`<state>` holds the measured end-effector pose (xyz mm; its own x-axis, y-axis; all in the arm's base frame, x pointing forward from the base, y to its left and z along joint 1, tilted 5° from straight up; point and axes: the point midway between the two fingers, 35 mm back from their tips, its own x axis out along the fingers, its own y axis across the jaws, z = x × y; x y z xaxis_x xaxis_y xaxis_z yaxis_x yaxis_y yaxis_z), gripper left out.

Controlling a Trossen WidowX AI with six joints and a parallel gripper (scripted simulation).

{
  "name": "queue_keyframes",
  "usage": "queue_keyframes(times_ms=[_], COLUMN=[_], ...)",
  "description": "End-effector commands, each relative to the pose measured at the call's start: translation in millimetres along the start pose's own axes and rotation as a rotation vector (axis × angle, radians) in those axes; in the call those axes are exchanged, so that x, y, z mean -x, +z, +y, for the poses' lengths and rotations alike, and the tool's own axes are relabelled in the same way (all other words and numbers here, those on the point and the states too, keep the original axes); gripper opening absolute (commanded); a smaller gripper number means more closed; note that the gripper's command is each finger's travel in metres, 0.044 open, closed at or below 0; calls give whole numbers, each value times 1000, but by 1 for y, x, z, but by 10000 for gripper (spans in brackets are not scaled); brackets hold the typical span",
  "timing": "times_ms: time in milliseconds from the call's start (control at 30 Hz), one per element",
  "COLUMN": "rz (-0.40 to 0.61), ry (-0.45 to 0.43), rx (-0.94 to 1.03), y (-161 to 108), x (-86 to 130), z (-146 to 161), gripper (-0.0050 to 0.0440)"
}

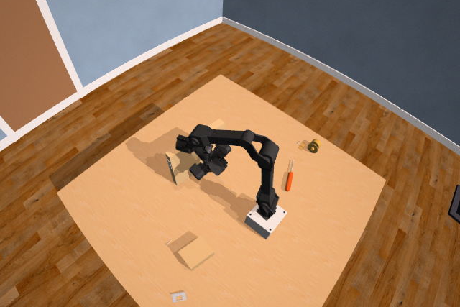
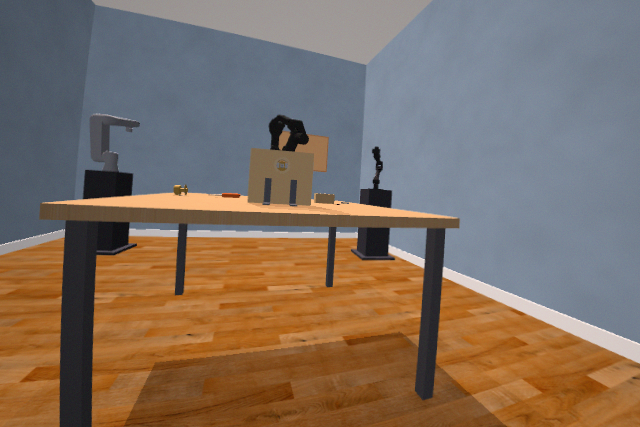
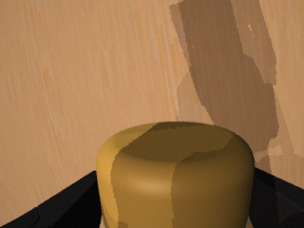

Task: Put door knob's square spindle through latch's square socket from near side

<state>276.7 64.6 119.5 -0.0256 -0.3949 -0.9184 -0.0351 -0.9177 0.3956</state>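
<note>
The wooden door panel [image 1: 177, 170] stands upright on the table, and the arm reaches to the side of it that faces the robot. In the exterior view it shows from the far side [image 2: 280, 176], with the round brass latch fitting [image 2: 281, 164] near its top. My gripper [image 3: 173, 179] is shut on the brass door knob [image 3: 175, 186], whose rounded head fills the lower wrist view. The spindle and the round plate are hidden. In the top view the gripper [image 1: 203, 162] sits close against the side of the panel that faces the robot. I cannot tell whether the spindle is inside the socket.
A second brass knob [image 1: 314, 145] and an orange-handled screwdriver [image 1: 289, 180] lie right of the arm. A flat wood block [image 1: 195, 252] lies near the front, and a small white plate [image 1: 178, 296] lies at the table's front edge. The robot base [image 1: 266, 218] stands front right.
</note>
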Motion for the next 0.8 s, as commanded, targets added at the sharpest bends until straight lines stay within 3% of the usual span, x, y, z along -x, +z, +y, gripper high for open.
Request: queue_keyframes(times_ms=[0, 767], rz=[10, 16], ry=[1, -6], rx=[-1, -7], y=[-5, 0], x=[3, 4], z=[1, 0], gripper=[0, 0])
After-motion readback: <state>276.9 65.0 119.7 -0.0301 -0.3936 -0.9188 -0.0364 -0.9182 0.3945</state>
